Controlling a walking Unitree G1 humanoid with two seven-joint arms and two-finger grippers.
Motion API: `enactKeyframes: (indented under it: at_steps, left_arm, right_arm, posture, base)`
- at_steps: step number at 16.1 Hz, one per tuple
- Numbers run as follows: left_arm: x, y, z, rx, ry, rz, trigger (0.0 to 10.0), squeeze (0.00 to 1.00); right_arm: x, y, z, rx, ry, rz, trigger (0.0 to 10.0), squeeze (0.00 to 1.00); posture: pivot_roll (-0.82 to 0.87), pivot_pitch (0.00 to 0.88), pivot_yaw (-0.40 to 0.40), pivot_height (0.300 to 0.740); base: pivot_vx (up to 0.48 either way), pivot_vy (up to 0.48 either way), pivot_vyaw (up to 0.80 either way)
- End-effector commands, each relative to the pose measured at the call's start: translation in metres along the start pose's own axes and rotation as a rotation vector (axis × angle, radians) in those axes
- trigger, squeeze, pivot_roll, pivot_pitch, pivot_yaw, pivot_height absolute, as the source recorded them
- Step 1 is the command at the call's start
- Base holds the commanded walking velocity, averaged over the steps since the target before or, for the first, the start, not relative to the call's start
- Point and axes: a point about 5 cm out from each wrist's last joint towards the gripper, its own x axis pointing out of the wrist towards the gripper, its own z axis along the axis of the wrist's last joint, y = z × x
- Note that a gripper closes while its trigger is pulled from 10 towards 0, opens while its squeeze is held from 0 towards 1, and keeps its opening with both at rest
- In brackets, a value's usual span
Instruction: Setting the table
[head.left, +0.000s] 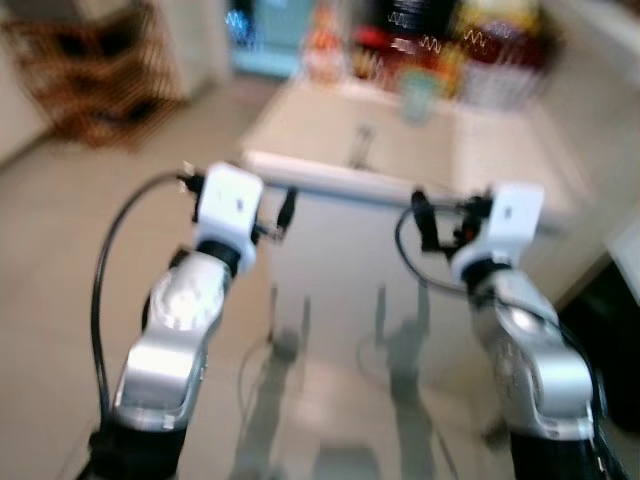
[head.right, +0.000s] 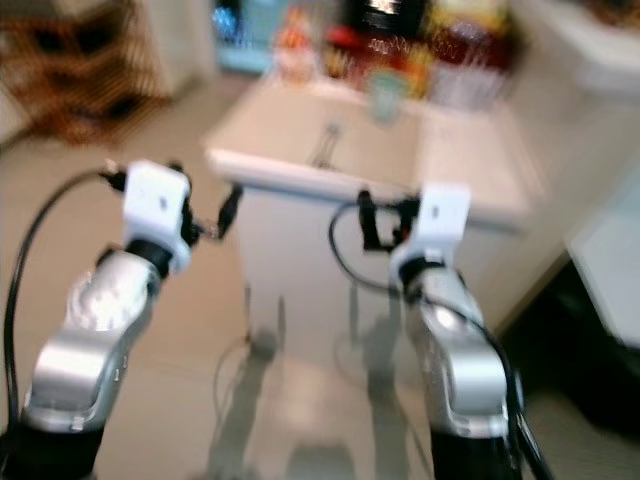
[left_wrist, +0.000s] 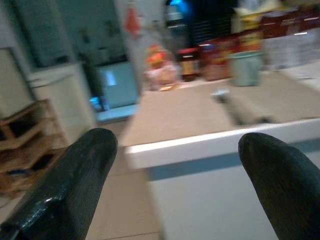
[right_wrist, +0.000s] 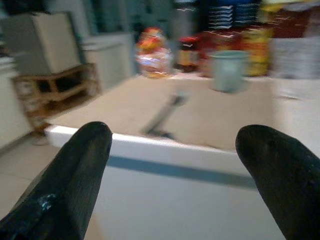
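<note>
Matt table (right_wrist: 210, 115); glossy floor (head.left: 330, 400) — wooden rack (head.left: 90, 70)

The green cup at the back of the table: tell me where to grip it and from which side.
Grip the green cup around its mid wall, coming level from the table's near edge. It seems upright; jars crowd behind it. The open right gripper faces it; blur hides details.

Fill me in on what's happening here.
The robot faces a white table, both arms raised short of its near edge. The left pincer and right pincer are open and hold nothing. On the tabletop lie what look like utensils; a pale green cup and blurred jars and packages stand along the far side. Nothing is being handled.
</note>
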Motion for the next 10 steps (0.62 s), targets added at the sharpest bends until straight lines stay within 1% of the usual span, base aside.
enactKeyframes:
  at_steps: [1, 3, 6, 10]
  left_arm:
    - [0.0021, 0.0021, 0.0012, 0.007, -0.002, 0.005, 10.0, 0.0]
    - [0.0035, 0.0015, 0.0024, 0.005, -0.008, 0.004, 10.0, 0.0]
    - [0.0029, 0.001, 0.0001, 0.029, 0.001, -0.007, 10.0, 0.0]
    - [0.0042, -0.0009, 0.0008, 0.028, -0.004, -0.014, 10.0, 0.0]
  right_arm:
    - [0.0022, 0.0047, 0.0021, -0.006, -0.01, 0.025, 10.0, 0.0]
    - [0.0054, 0.0076, 0.0049, -0.011, -0.023, 0.037, 10.0, 0.0]
    - [0.0068, 0.006, 0.0061, -0.01, -0.032, 0.024, 10.0, 0.0]
    - [0.0069, 0.0042, 0.0067, -0.019, -0.036, 0.018, 10.0, 0.0]
  posture:
    - [0.09, 0.0, -0.06, 0.74]
    - [0.09, 0.0, -0.061, 0.74]
    - [0.09, 0.0, -0.063, 0.74]
    - [0.09, 0.0, -0.063, 0.74]
  base:
    - [0.48, 0.0, 0.0]
    - [0.48, 0.0, 0.0]
    - [0.48, 0.0, 0.0]
    - [0.48, 0.0, 0.0]
